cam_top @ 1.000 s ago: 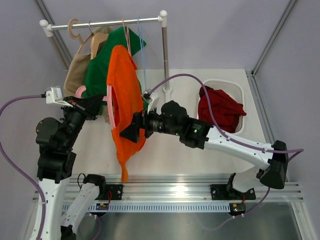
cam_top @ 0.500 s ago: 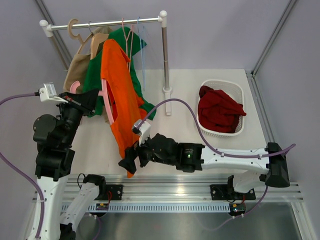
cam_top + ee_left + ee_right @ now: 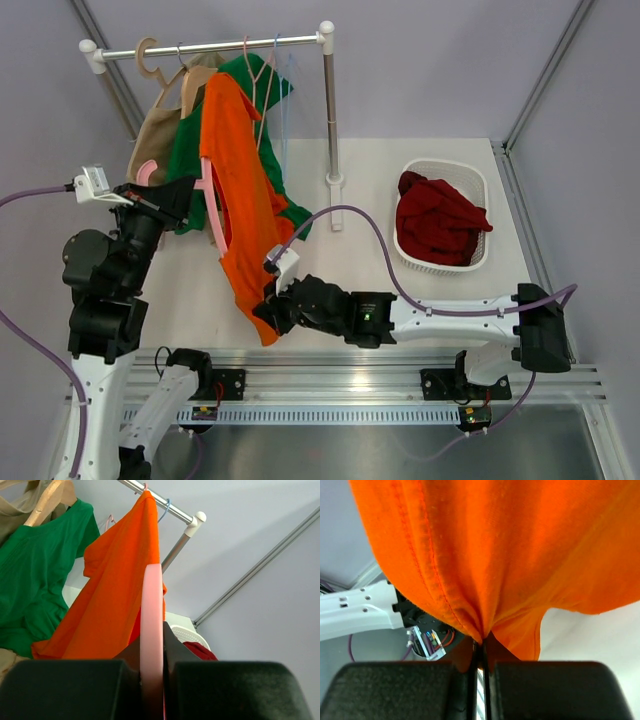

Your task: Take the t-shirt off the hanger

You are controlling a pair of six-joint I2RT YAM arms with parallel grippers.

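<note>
Grip on the left looked firm: the left end effector [image 3: 188,200] was clenched on the thick pink hanger [image 3: 211,218], whose flat edge rose straight out from between its jaws in the wrist view. The orange t-shirt [image 3: 238,190] hung on that hanger, just beyond and to the right of the left end effector. Its cloth ran from up near the rail [image 3: 210,45] down toward the near edge of the table [image 3: 340,270]. Behind it, further from the left end effector, a green shirt [image 3: 190,150] hung on the rail. At the t-shirt's lower end, the right end effector [image 3: 266,310] was pinched tight on a gathered fold of hem, the fabric fanning out above its jaws. Well off to the right of that end effector sat a white basket [image 3: 478,185] holding a dark red garment [image 3: 435,220].
</note>
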